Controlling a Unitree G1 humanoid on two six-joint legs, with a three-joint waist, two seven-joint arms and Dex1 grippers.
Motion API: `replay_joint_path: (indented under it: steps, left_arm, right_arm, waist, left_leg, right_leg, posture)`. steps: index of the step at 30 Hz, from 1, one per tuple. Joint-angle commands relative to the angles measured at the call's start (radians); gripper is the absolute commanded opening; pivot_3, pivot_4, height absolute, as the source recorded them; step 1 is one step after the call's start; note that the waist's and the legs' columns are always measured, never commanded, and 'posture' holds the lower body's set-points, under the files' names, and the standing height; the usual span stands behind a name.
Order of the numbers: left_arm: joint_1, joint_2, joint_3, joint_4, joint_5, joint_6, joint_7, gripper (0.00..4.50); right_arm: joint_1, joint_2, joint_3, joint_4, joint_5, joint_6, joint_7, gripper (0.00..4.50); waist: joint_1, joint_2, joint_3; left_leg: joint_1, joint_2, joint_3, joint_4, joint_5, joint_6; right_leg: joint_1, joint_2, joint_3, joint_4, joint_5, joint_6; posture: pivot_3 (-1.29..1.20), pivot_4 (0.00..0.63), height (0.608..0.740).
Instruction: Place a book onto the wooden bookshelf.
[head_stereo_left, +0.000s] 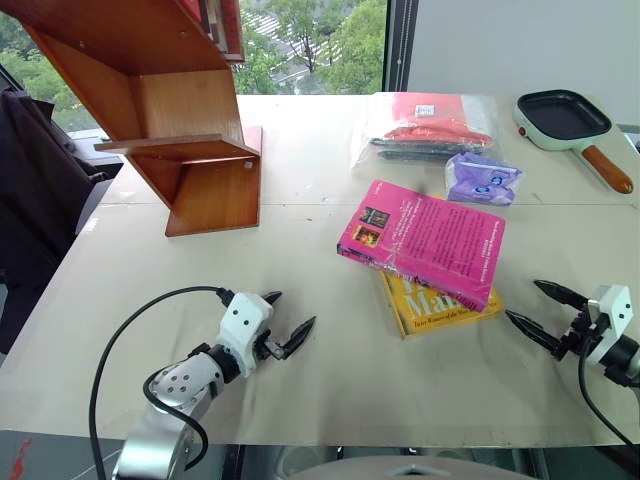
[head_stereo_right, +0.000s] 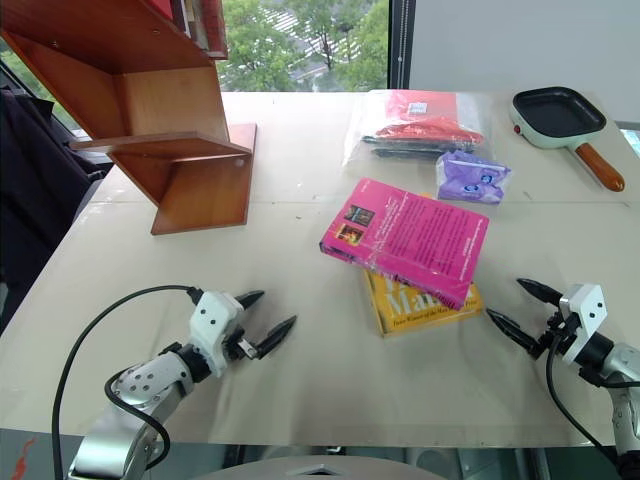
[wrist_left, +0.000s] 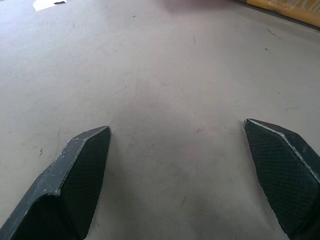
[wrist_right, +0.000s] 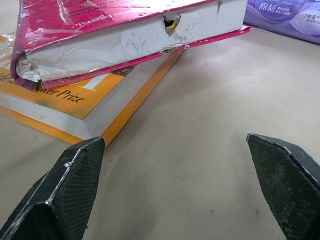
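The thick pink book (head_stereo_left: 425, 240) lies flat on the table, resting across a yellow book (head_stereo_left: 440, 302); its worn page edge (wrist_right: 125, 42) faces the right wrist view. The reddish-brown wooden bookshelf (head_stereo_left: 185, 150) stands at the table's far left. My left gripper (head_stereo_left: 286, 322) is open low over bare tabletop, well to the left of the books, its fingers (wrist_left: 82, 170) spread wide. At the right edge of the table my right gripper (head_stereo_left: 542, 309) is open too, just beside the books and pointing toward them, holding nothing.
Behind the books lie a purple tissue pack (head_stereo_left: 482, 179) and a clear bag with red contents (head_stereo_left: 425, 125). A black frying pan (head_stereo_left: 565, 118) with a wooden handle sits at the far right. The table's front edge (head_stereo_left: 330, 440) runs close under both grippers.
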Motion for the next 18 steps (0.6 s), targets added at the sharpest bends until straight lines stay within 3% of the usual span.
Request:
replay_joint_path:
  steps: [1,18]
  left_arm:
    - [0.019,0.011,-0.017,0.023,-0.005,0.002,-0.026,4.39]
    - [0.009,0.049,0.015,0.042,-0.026,-0.021,-0.061,4.39]
  right_arm:
    - [-0.019,-0.018,-0.028,0.008,0.011,-0.011,0.012,4.50]
    - [-0.030,-0.044,-0.010,0.008,-0.026,0.048,-0.023,4.50]
  waist:
    - [0.000,0.000,0.000]
    - [-0.001,0.000,0.000]
  left_leg:
    - [0.000,0.000,0.000,0.000,0.000,0.000]
    - [0.000,0.000,0.000,0.000,0.000,0.000]
  right_leg:
    - [0.000,0.000,0.000,0.000,0.000,0.000]
    - [0.000,0.000,0.000,0.000,0.000,0.000]
  posture:
    - [0.00,0.150,0.740]
    - [0.00,0.150,0.740]
